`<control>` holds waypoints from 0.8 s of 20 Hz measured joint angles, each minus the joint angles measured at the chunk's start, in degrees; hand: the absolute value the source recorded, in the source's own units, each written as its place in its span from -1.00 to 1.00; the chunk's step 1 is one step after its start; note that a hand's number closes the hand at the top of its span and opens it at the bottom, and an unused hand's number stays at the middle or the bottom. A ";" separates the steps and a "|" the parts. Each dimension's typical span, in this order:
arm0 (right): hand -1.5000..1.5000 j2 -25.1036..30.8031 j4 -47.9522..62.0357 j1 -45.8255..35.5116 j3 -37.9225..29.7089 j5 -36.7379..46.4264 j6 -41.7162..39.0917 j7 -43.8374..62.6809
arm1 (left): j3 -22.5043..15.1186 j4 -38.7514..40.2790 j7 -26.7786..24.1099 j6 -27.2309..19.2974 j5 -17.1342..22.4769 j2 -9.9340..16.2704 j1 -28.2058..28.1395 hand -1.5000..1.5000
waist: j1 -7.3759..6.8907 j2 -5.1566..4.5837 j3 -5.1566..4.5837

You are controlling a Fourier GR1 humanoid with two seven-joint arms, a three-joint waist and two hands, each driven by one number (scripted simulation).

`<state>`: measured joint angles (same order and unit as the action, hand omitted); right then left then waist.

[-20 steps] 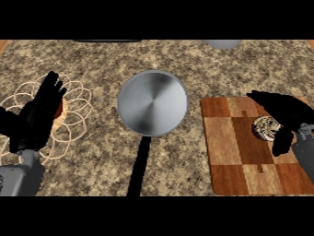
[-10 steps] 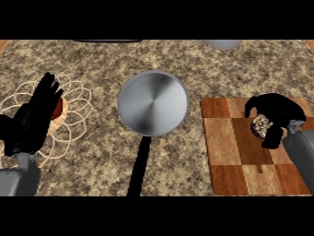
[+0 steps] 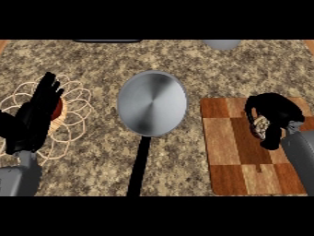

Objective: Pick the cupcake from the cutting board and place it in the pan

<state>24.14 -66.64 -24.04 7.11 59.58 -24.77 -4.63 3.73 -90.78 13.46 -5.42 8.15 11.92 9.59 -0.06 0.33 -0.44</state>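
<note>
right hand (image 3: 276, 110) curled round cupcake (image 3: 261, 125) on board (image 3: 230, 152), right side | left hand (image 3: 33, 115) open, resting at left | pan (image 3: 152, 102) centre | risk: cupcake mostly hidden, could slip out on lifting or catch pan's rim

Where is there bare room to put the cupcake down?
The pan is bare inside. Bare counter lies beyond it, and between its handle and the cutting board. The board's near half is free too. The far left is crowded: wire trivet under the left robot hand.
</note>
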 measured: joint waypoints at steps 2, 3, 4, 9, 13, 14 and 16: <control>1.00 -5.20 -2.62 -0.60 1.40 1.43 -0.64 6.65 | 0.05 0.01 -0.29 0.16 -0.04 -0.02 -0.41 0.00 | 0.04 0.20 -0.25; 1.00 -8.73 -3.29 -1.57 2.25 2.11 -0.87 10.55 | -0.14 0.32 -0.32 0.30 -0.10 -0.09 -0.40 0.00 | -0.27 0.22 -0.32; 1.00 -11.60 -3.69 -2.24 3.14 2.43 -0.58 14.15 | -0.43 0.23 -0.19 0.46 -0.09 -0.17 -0.10 0.00 | -0.86 0.25 -0.33; 1.00 -20.26 -4.89 -6.86 7.67 2.41 2.92 29.59 | -2.48 0.35 -0.08 1.30 -0.29 -1.16 1.15 0.00 | -4.70 -0.03 0.03; 1.00 -22.66 -6.60 -13.95 12.33 4.95 6.65 42.28 | -3.61 0.74 0.40 1.95 -0.41 -1.45 2.48 0.00 | -6.94 0.17 0.04; 1.00 -22.98 -7.05 -16.06 13.60 5.75 7.27 45.48 | -3.82 0.95 0.47 2.03 -0.46 -1.55 2.76 0.00 | -7.31 0.22 0.02; 1.00 -23.43 -7.62 -20.29 16.26 7.43 8.48 51.85 | -4.34 1.22 0.81 2.03 -0.63 -1.86 3.48 0.00 | -7.97 0.27 0.01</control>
<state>0.72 -74.26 -44.33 23.37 67.01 -16.28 47.22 -0.62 -89.57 14.27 -3.39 7.52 10.06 13.07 -8.03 0.59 -0.43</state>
